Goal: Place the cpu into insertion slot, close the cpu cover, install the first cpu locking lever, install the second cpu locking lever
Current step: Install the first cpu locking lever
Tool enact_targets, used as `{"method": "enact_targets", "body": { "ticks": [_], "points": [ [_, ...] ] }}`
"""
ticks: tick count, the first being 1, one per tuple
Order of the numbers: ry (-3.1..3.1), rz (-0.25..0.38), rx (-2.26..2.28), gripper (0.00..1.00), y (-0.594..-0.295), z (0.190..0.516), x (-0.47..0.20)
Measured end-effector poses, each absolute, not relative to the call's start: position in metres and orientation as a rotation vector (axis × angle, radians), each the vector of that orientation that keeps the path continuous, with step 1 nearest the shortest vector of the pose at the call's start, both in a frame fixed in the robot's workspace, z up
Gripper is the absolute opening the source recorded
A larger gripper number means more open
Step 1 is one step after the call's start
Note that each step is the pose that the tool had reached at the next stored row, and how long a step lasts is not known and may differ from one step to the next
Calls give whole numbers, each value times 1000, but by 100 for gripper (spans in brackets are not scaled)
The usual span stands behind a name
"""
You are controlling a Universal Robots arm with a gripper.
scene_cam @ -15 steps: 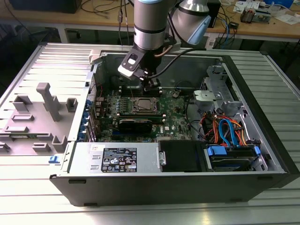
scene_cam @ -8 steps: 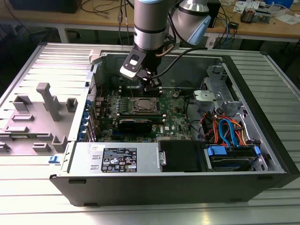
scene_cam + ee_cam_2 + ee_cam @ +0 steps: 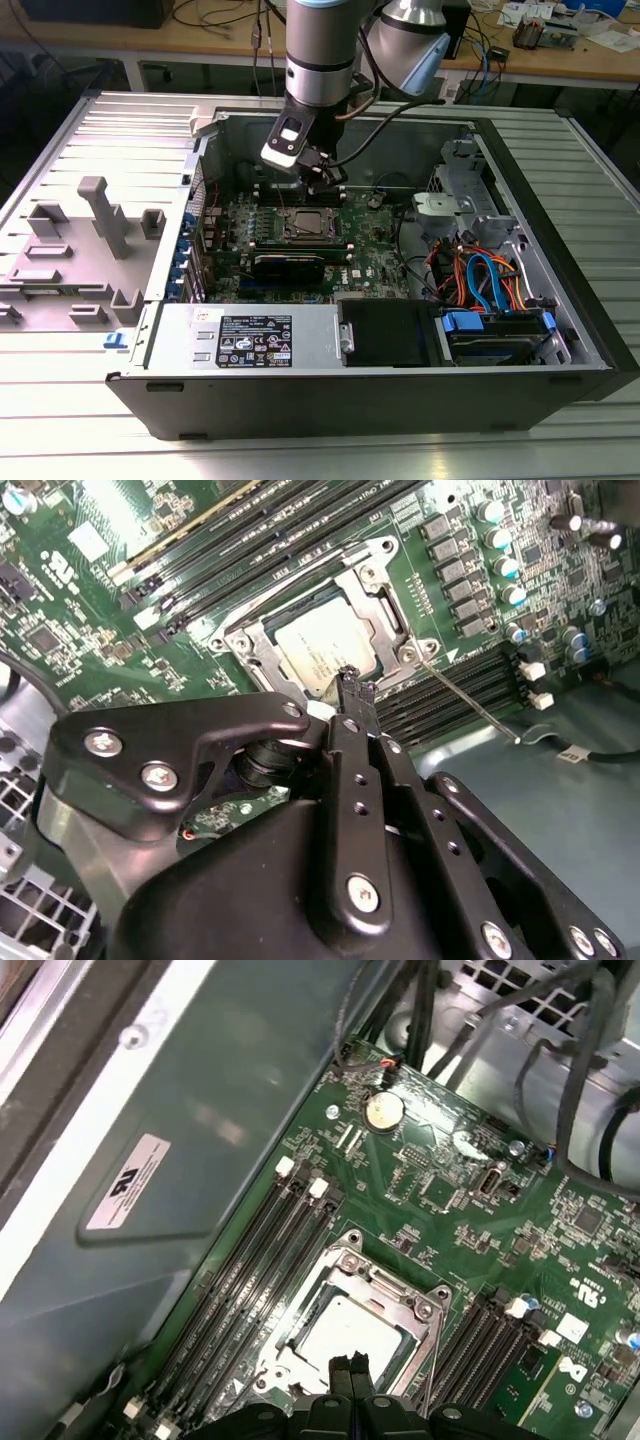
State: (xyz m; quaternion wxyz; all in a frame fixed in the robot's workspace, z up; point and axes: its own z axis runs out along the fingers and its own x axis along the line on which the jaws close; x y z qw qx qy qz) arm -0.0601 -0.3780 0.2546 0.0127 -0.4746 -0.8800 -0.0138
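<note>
The arm is brought down from above into the open computer case, which is laid on its side on the ribbed table. The wrist is tilted a little, and the gripper is held low over the motherboard, at the far edge of the insertion slot.

In both wrist views the fingers are seen pressed together, with only a hairline between them, and nothing is pinched. The gripper tip is placed right at the rim of the socket, over the border of the cpu; whether metal is touched cannot be told.

The cpu is seated flat in the insertion slot, silvery top upward. The cpu cover is folded down around it, so that the chip is framed through the cut-out. In the first wrist view the gripper is shown at the near side of the cpu cover. A thin metal lever rod is seen running out from one corner of the socket, slanted across the neighbouring memory slots.

The socket is flanked on two sides by long black memory slots. A black card is set just beside it, and the case wall is near behind the arm. Free room is left straight above the socket.
</note>
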Motion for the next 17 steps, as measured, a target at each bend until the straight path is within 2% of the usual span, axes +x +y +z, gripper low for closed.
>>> {"method": "enact_targets", "body": {
  "ticks": [5,17],
  "points": [
    [-2809,-41,-1346,11,-378,255,-60],
    [-2813,-41,-1338,11,-378,263,-61]
  ]
}}
